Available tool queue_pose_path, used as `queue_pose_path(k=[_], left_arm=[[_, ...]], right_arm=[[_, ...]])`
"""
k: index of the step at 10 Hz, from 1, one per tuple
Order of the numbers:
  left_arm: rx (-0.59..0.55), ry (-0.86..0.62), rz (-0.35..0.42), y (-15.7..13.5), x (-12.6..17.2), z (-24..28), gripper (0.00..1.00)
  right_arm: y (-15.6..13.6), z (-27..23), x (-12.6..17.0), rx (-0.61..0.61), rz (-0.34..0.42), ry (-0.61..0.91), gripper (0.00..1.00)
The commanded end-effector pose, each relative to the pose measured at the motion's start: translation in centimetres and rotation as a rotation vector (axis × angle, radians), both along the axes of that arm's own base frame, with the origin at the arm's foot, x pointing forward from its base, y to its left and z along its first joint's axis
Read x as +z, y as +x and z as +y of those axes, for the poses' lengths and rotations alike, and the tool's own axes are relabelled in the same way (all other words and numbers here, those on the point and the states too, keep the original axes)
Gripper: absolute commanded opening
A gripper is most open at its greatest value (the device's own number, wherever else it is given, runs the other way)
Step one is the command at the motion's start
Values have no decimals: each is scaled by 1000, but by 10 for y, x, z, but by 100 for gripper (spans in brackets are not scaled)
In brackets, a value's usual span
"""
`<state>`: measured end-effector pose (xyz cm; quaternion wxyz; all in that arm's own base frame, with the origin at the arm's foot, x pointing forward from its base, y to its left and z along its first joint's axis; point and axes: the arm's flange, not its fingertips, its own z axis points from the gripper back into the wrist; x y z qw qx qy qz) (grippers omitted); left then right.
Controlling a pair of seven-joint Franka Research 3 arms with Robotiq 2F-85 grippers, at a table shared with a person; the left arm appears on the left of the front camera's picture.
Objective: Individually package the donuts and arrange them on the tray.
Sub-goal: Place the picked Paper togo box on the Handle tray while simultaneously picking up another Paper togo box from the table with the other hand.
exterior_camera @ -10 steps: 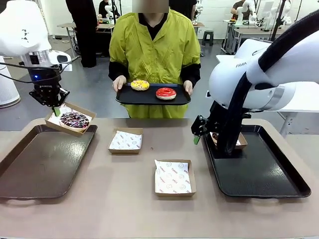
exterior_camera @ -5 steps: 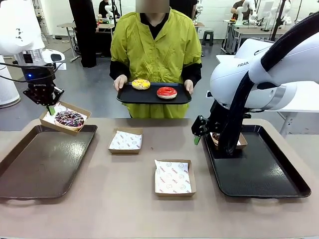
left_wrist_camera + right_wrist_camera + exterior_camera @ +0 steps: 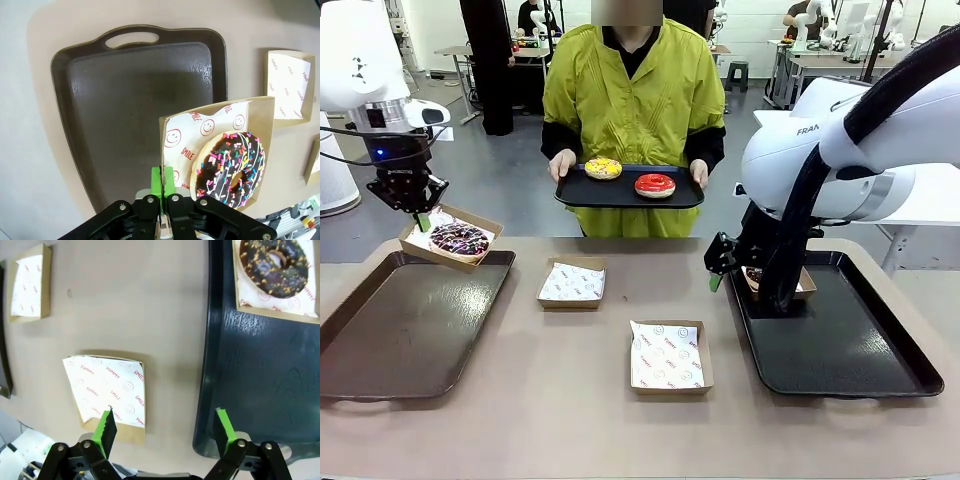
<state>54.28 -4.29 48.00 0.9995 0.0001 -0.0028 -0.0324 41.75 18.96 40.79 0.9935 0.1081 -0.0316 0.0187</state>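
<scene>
My left gripper (image 3: 420, 214) is shut on the rim of a cardboard box (image 3: 420, 240) holding the chocolate donut with pink-white sprinkles (image 3: 460, 238), lifted over the far corner of the left tray (image 3: 380, 330). In the left wrist view the gripper (image 3: 162, 177) pinches the paper-lined box (image 3: 180, 135), donut (image 3: 231, 169) inside. My right gripper (image 3: 715, 270) hangs open by the right tray (image 3: 840, 350). Its wrist view shows the open gripper (image 3: 167, 427) and the boxed dark chocolate donut (image 3: 274, 260). A person holds a black tray (image 3: 628, 195) with the yellow donut (image 3: 603, 168) and red donut (image 3: 654, 185).
Two empty paper-lined boxes lie mid-table, one farther back (image 3: 572, 283) and one nearer (image 3: 668, 357). The nearer box (image 3: 107, 390) lies just left of the right tray's edge (image 3: 215, 365). The left tray (image 3: 125, 110) is bare below the lifted box.
My left gripper carried the boxed sprinkle donut a little leftward and then held still. The right arm has not moved.
</scene>
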Motion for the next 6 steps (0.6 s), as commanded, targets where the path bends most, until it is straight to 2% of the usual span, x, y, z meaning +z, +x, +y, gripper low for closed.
queue_pose_path(k=[1, 6], left_arm=[[-21, -35, -13, 5, -16, 24, 1], [-16, -91, -29, 18, -62, 50, 1]], right_arm=[[-9, 25, -13, -41, 14, -81, 100], [-18, 66, -70, -111, 44, -185, 100]])
